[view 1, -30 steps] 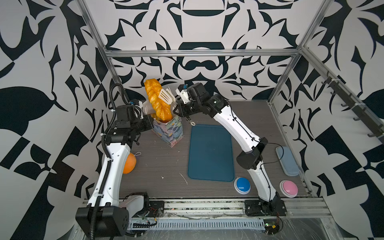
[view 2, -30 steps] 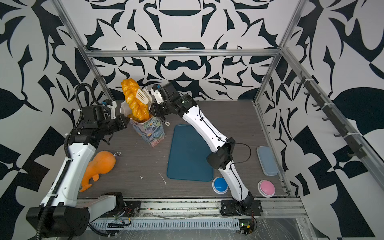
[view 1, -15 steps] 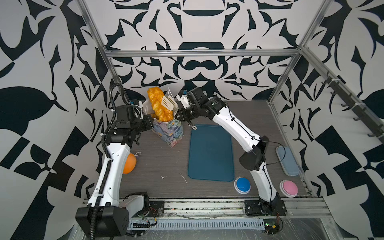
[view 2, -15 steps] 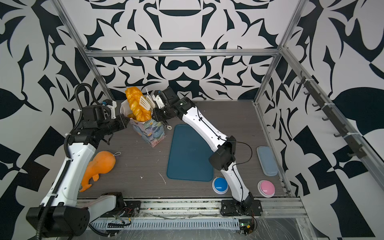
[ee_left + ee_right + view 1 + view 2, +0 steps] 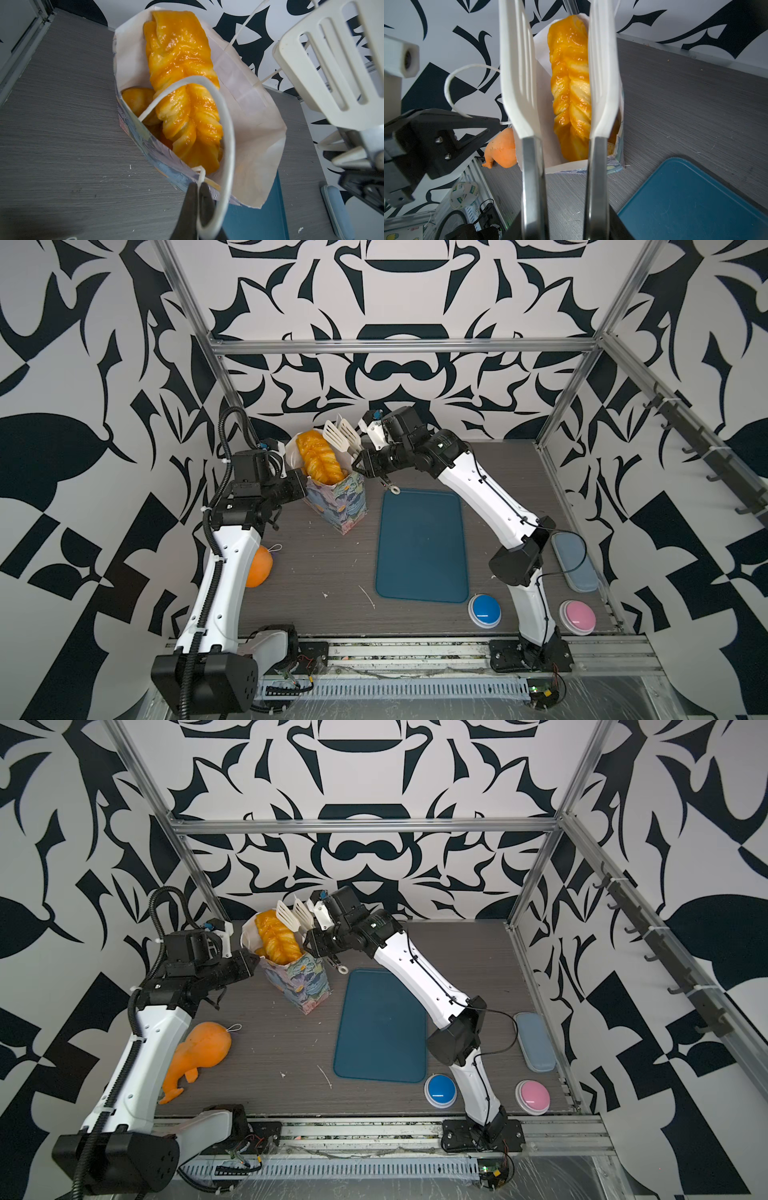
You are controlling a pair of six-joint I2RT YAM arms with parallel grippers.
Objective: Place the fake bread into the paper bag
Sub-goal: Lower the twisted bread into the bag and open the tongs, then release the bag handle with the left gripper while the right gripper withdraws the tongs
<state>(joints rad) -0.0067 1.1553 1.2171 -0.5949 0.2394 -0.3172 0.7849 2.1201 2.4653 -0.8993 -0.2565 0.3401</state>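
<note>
The paper bag [image 5: 337, 502] [image 5: 302, 984] stands at the back left of the table, mouth open. A long braided loaf of fake bread [image 5: 318, 456] [image 5: 277, 941] [image 5: 182, 87] [image 5: 571, 87] stands on end inside it, its top above the rim. A round bun [image 5: 137, 99] lies beside it in the bag. My left gripper [image 5: 305, 488] [image 5: 253, 961] [image 5: 198, 187] is shut on the bag's white string handle [image 5: 226, 128]. My right gripper [image 5: 340, 435] [image 5: 293, 913] [image 5: 556, 41] holds tongs with white slotted spatula ends [image 5: 517, 83]. They are open just right of the bag mouth, gripping nothing.
A teal mat [image 5: 422, 543] [image 5: 380, 1027] lies right of the bag. An orange toy with a string loop [image 5: 203, 1048] [image 5: 258, 566] lies by the left arm. Blue [image 5: 484, 610] and pink [image 5: 577, 616] buttons and a grey pad [image 5: 575, 556] sit at front right.
The braided loaf has sunk lower into the bag. The right gripper's tongs have spread, let go of it and drawn slightly right. The left gripper still holds the handle.
</note>
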